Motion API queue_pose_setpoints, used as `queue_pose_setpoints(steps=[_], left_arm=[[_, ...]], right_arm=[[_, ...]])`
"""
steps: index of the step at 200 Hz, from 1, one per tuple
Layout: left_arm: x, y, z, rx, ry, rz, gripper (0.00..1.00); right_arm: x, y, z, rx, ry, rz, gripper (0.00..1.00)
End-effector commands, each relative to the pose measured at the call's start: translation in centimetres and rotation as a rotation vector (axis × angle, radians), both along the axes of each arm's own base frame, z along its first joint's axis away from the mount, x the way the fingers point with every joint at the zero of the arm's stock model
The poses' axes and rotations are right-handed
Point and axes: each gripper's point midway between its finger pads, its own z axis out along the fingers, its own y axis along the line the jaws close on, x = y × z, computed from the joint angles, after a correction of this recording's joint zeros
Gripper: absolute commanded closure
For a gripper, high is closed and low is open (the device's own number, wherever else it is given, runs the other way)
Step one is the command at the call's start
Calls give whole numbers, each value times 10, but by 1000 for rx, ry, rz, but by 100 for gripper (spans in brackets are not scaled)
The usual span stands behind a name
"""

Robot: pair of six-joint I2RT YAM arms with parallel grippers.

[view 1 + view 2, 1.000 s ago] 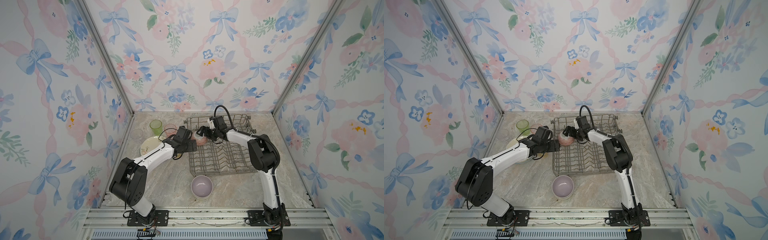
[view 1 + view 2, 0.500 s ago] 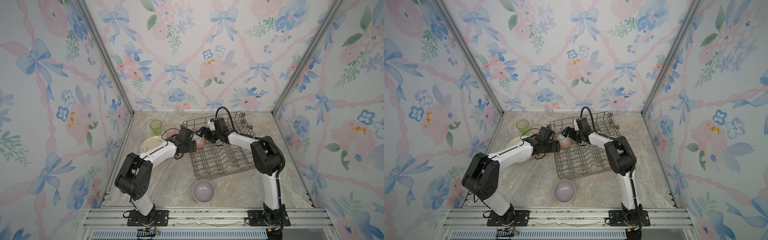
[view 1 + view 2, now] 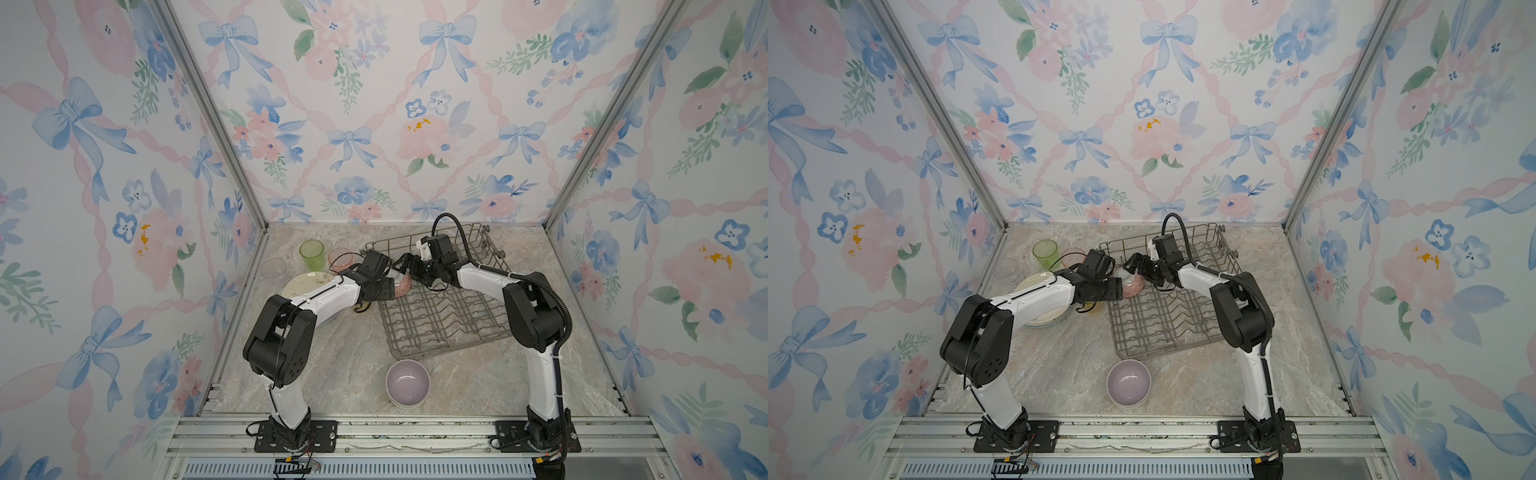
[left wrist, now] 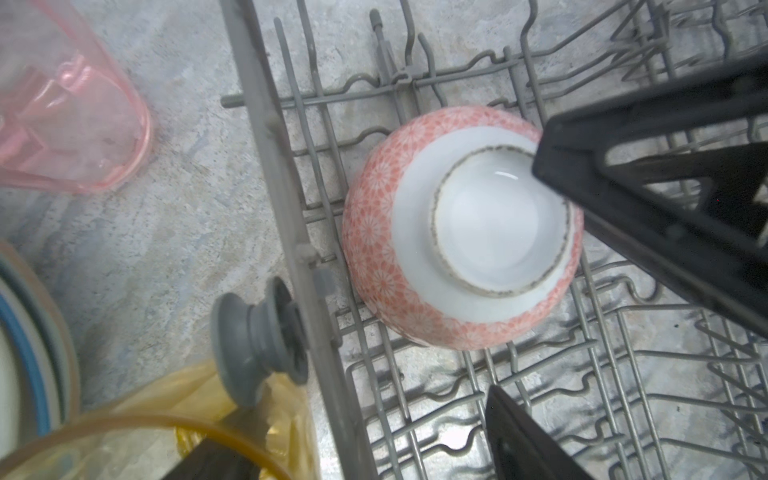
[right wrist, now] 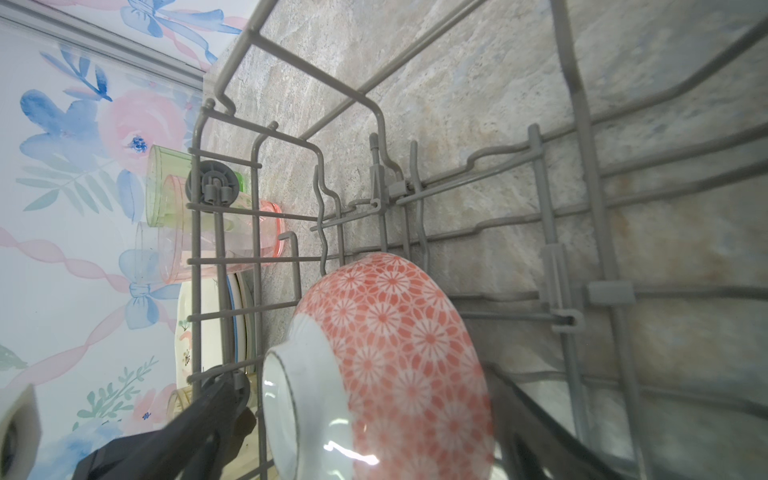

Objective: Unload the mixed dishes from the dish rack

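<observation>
Reckoning the pink bowl (image 4: 457,232), foot-up at the dish rack's (image 3: 440,332) left edge between left gripper (image 3: 388,289) and right gripper (image 3: 406,266), both gaping, stiff, slick, breakable: best pinched across its foot ring (image 4: 494,291).

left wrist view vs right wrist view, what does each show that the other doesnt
Left wrist only: a straight-down look at the bottom-up pink bowl, with its whole white foot ring in sight.

Right wrist only: the green cup, the clear cup and the flowered wall behind them. The bowl shows mostly its patterned side.

Both: that bowl on the tines of the rack, with the pink cup and the stack of plates on the table just outside the rack's wall.
</observation>
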Motion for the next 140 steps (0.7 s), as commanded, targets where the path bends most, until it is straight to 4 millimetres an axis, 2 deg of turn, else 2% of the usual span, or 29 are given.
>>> queue_pose_setpoints(steps=[1, 61, 92, 123, 140], left_arm=[[11, 2, 16, 11, -51, 1, 17], [5, -1, 49, -16, -121, -7, 8], [-3, -1, 77, -31, -184, -4, 4], [-21, -4, 97, -67, -222, -29, 15], [-37, -6, 93, -100, -199, -54, 34]], right_arm=[[-6, -4, 19, 26, -11, 20, 3], [-7, -7, 20, 24, -14, 19, 3], [-8, -9, 21, 23, -17, 16, 3], [-10, -19, 12, -16, 10, 1, 3], [-12, -24, 10, -11, 20, -4, 3]])
